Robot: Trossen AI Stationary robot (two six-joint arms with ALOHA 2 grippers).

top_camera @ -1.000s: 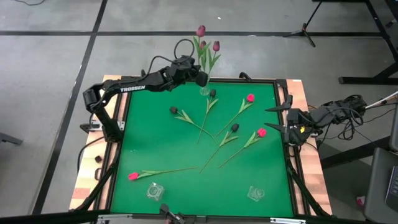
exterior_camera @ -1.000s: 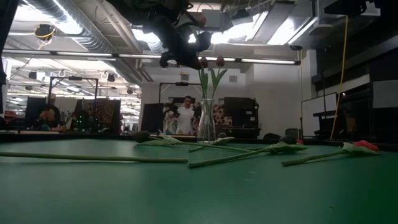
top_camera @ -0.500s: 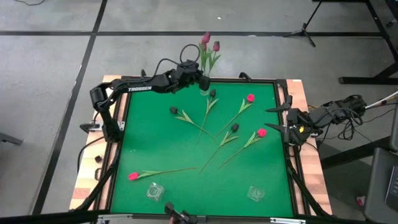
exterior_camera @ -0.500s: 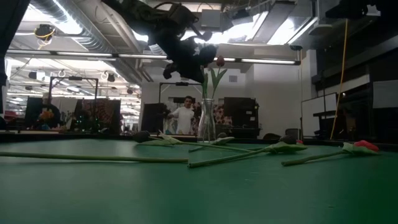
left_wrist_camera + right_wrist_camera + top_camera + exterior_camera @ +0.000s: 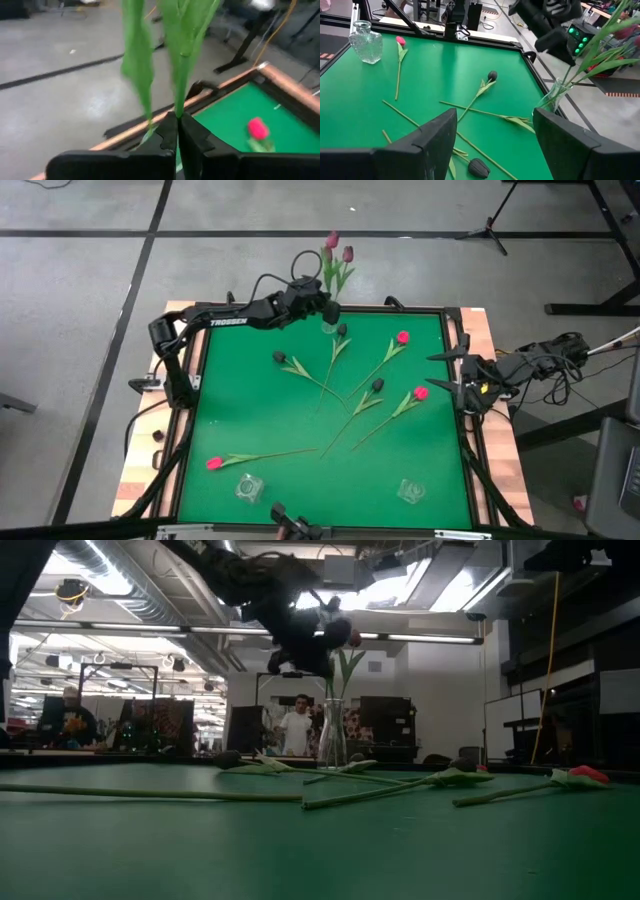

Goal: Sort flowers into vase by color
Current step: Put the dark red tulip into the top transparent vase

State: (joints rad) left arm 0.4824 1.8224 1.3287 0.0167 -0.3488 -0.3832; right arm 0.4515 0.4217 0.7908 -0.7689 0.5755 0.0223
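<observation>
The left pincer [image 5: 327, 308] is clamped on a tulip stem [image 5: 176, 95] above the vase [image 5: 329, 326] at the desk's [image 5: 300, 480] far edge; best to keep the stem upright and lower it straight into the neck before letting go; the right pincer [image 5: 447, 372] waits wide open at the right edge.

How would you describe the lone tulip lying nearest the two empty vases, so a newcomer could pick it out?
Start at the green table and go to the edge with two empty glass vases. Just above the left vase lies a pink-red tulip, stem running right. Unlike the others, it lies alone, apart from the central cluster.
</observation>
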